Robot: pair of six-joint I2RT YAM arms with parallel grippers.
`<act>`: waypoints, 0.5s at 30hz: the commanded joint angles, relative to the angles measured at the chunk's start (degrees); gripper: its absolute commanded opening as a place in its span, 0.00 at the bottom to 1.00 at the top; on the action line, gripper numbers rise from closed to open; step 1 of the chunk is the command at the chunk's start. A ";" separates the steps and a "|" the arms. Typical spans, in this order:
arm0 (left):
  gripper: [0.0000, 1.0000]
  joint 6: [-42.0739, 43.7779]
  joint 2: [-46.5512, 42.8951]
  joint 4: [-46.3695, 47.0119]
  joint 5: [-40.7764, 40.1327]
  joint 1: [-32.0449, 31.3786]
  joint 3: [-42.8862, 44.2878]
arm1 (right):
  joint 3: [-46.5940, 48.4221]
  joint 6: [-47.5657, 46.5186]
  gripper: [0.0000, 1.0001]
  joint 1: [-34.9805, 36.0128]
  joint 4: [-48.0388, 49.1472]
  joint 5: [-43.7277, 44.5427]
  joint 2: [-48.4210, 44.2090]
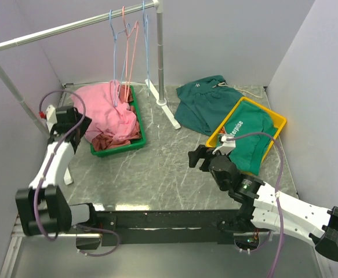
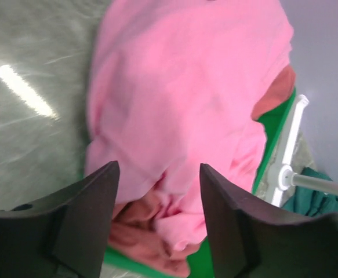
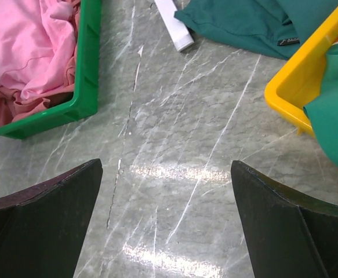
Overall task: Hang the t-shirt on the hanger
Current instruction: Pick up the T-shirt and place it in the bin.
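hidden: lower part of t-shirt (image 1: 108, 111) (image 2: 186, 87) is behind the left hand's fingers (image 2: 87, 214); brick-red shirt (image 1: 106, 141) (image 2: 276, 90) mostly buried under it; hanger wires overlap and are hard to separate
t-shirt: heaped in green tray (image 1: 125, 145) (image 3: 87, 69), right in front of left hand (image 1: 70, 119) (image 2: 157, 191), no contact visible
hanger: light-blue wire (image 1: 114, 63), on rail (image 1: 64, 26), up beyond left hand
left hand: fingers wide apart, empty
right hand: (image 1: 199, 157) (image 3: 166, 168) wide apart, empty, above bare table (image 1: 157, 168) (image 3: 186, 145); green tray ahead-left, yellow tray (image 1: 277, 119) (image 3: 284, 98) ahead-right
surface: grey marbled table with glare streaks; plain pale walls
counts: 2 trays; 2 green garments, one on table (image 1: 200, 104), one in yellow tray (image 1: 251, 136); apparently 3 hangers, 2 blue and 1 pink (image 1: 132, 52)
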 commanded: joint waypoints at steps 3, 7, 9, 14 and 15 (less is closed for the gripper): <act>0.58 0.48 9.63 4.57 2.63 0.29 10.74 | 3.43 1.35 1.00 0.19 0.31 -1.56 -0.24; 0.61 -0.93 13.95 5.07 0.16 0.29 12.77 | 2.82 1.52 1.00 0.36 1.63 -2.35 -0.07; 0.62 -0.05 16.92 4.03 0.06 -0.06 14.43 | 3.08 1.70 1.00 0.19 1.28 -2.44 0.20; 0.64 2.06 24.31 -2.92 -8.97 -4.36 22.18 | 4.13 1.79 1.00 0.10 0.22 -1.30 0.29; 0.64 2.06 25.80 -3.18 -9.86 -4.98 22.35 | 4.14 1.79 1.00 0.19 0.14 -1.12 0.20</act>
